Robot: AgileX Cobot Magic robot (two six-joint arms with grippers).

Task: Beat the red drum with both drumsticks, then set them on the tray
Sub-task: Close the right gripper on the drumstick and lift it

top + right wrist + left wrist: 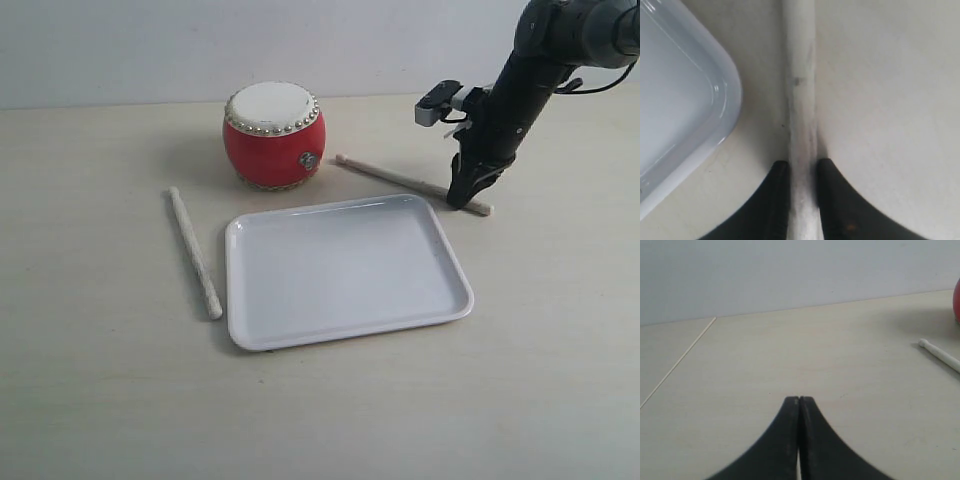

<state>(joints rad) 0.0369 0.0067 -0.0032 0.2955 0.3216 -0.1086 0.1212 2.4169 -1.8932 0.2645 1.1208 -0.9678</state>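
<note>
A: Logged the biggest thing first?
B: Yes. Recorded a pale table [100,400] filling the exterior view, below a plain wall [150,40].
A: And on it?
B: Found the tray [340,270] lying flat near the middle, white, with a low rim.
A: Located the drum?
B: Caught the drum [273,135] upright just behind the tray's far left corner, apart from the rim, with skin on top and ring ornament facing the camera.
A: Counted two sticks?
B: Counted two, both outside the tray. Saw the left stick [194,252] flat on the table just beside the tray's left edge, roughly along it. Saw the right stick [400,178] flat too, slanting from near the drum to past the tray's far right corner.
A: Checked the grippers?
B: Photographed the right gripper [468,195] down on the right stick's outer end. In the right wrist view, noted fingers [777,200] narrowed to the stick's width, one pressed to each side, with the tray corner just beside. Caught the left gripper [799,399] only in its own wrist view, tips squeezed together, gripping nothing, over bare table, apart from the left stick's tip.
</note>
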